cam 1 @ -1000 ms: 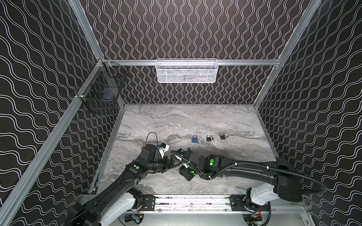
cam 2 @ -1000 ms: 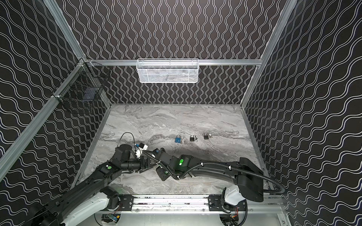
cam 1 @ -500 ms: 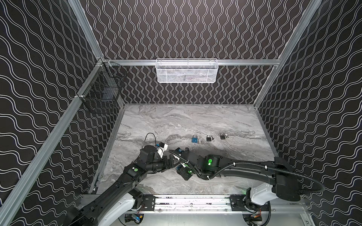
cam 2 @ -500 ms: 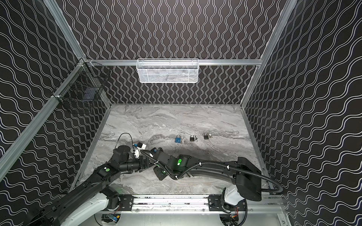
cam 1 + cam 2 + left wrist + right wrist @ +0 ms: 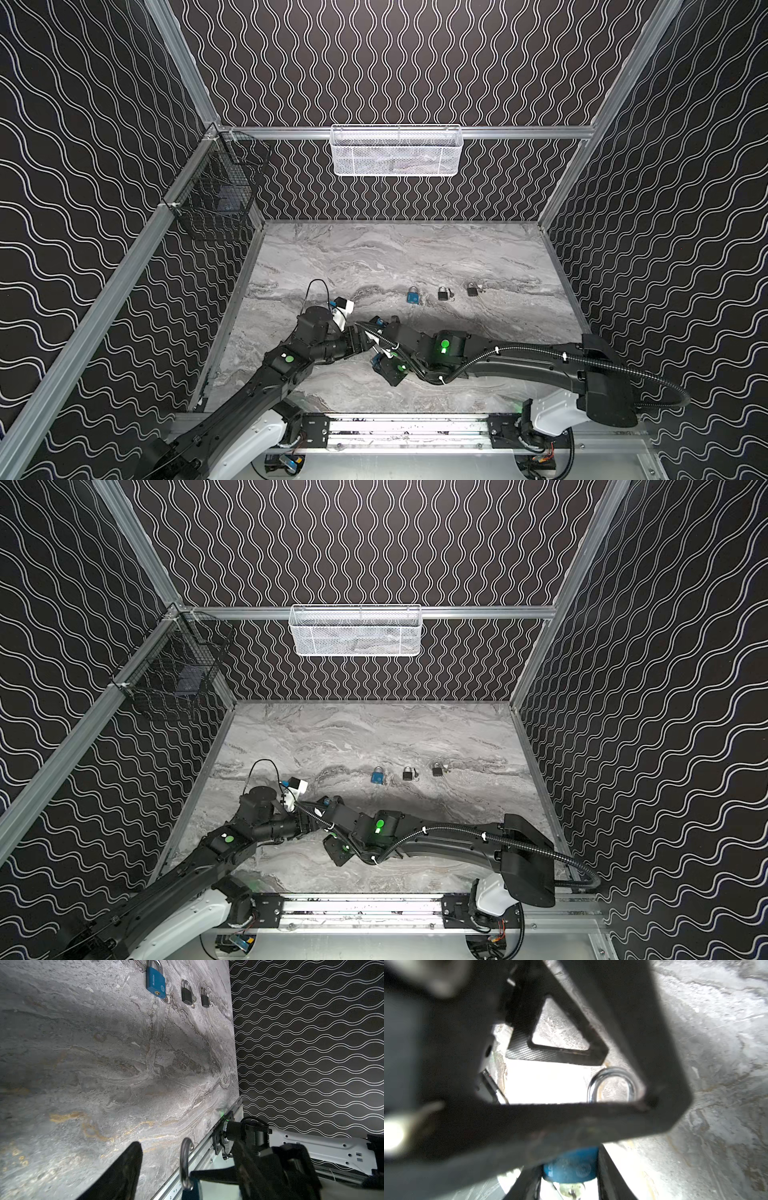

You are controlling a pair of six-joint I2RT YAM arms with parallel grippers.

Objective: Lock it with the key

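The left arm (image 5: 266,382) and right arm (image 5: 532,365) are matte black, with white shells (image 5: 550,411) at the near bases and round green lights (image 5: 445,344) on the joints. A ribbed black hose (image 5: 669,388) with white ties (image 5: 564,356) follows the right arm; the right gripper (image 5: 569,1159) is black.

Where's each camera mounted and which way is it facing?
Top views: above the front rail, looking down at table, both arms visible.
Left wrist: on left arm, facing across table to three padlocks; left fingers show.
Right wrist: on right arm, facing held blue padlock between right fingers.
Shared: both wrist views show its shackle.
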